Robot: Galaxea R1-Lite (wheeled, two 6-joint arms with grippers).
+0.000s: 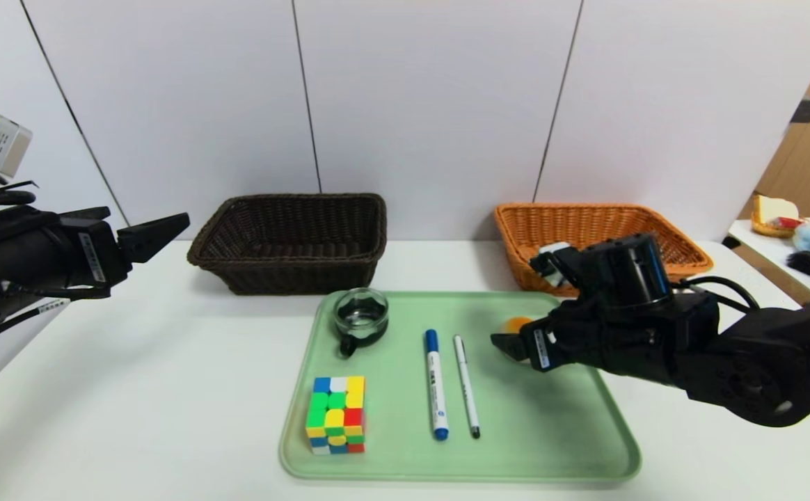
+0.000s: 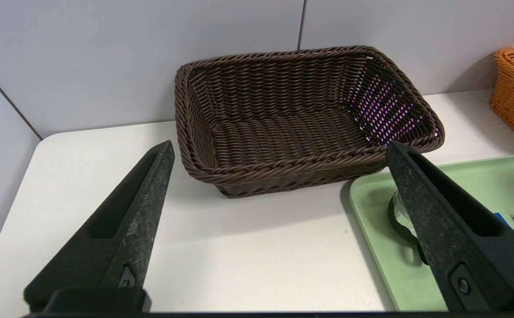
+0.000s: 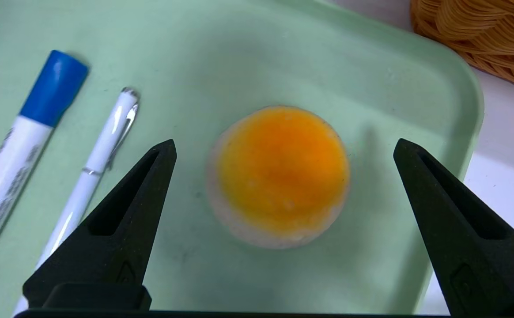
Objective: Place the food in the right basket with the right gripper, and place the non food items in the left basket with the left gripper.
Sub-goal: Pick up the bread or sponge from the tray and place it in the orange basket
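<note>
A cream bun with an orange top (image 1: 516, 324) lies on the green tray (image 1: 537, 431), at its right side. My right gripper (image 1: 509, 344) hovers over it, open; in the right wrist view the bun (image 3: 279, 174) sits between the spread fingers of the gripper (image 3: 284, 145), untouched. A puzzle cube (image 1: 336, 415), a glass cup (image 1: 361, 313), a blue-capped marker (image 1: 435, 383) and a thin white pen (image 1: 466, 386) also lie on the tray. The dark brown basket (image 1: 287, 268) and the orange-tan basket (image 1: 600, 223) stand behind. My left gripper (image 1: 161, 233) is open and raised at the left. The tin can is out of view.
The dark basket (image 2: 283, 163) is empty. The tray's far edge lies close to both baskets. A side table (image 1: 795, 229) with a brush and other items stands at the far right. A white wall runs behind the baskets.
</note>
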